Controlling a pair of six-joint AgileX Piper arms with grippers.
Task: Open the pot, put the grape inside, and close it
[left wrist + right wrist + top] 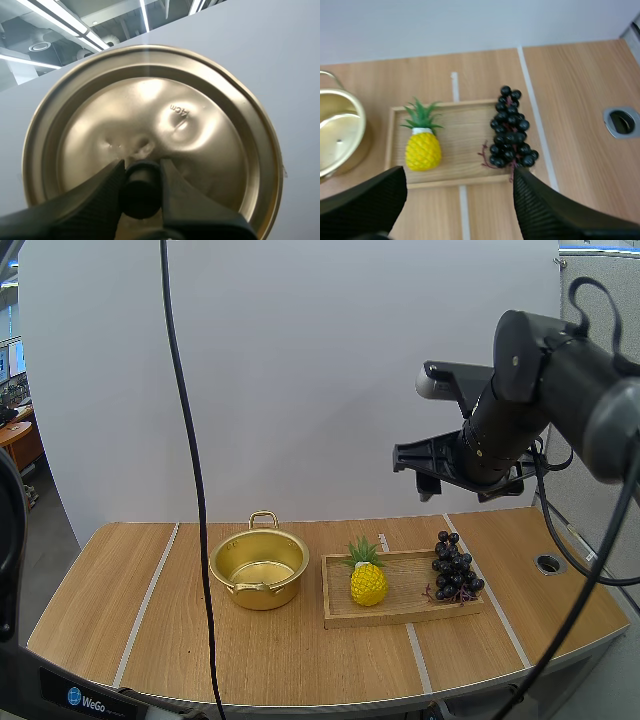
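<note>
Two black fingers of the left gripper are pinched on the black knob of the gold lid. The knob sits right between their ribbed inner faces. The lid stands just beyond the fingertips, its knob side turned back toward the wrist. Its surface is dented around the knob, and there is a small stamped marking a little farther out.

The right gripper hangs well above the table with its fingers spread wide apart and nothing between them. Directly beneath it lies the wooden tray, whose near edge falls in the gap between the fingertips. The bunch of dark grapes lies on the tray at the end under one finger, its lowest berries just beside that fingertip as the wrist camera sees it (the gripper is in fact far above them, as the high view shows). A yellow pineapple with a green crown rests on the tray toward the other finger, apart from the grapes.

Farther out on the pineapple's side, off the tray and just beside its end, stands the gold pot. It is upright on the table with its mouth open and its bare bottom showing, one loop handle on the far rim. Grapes and pot are well apart, with the pineapple between them.
</note>
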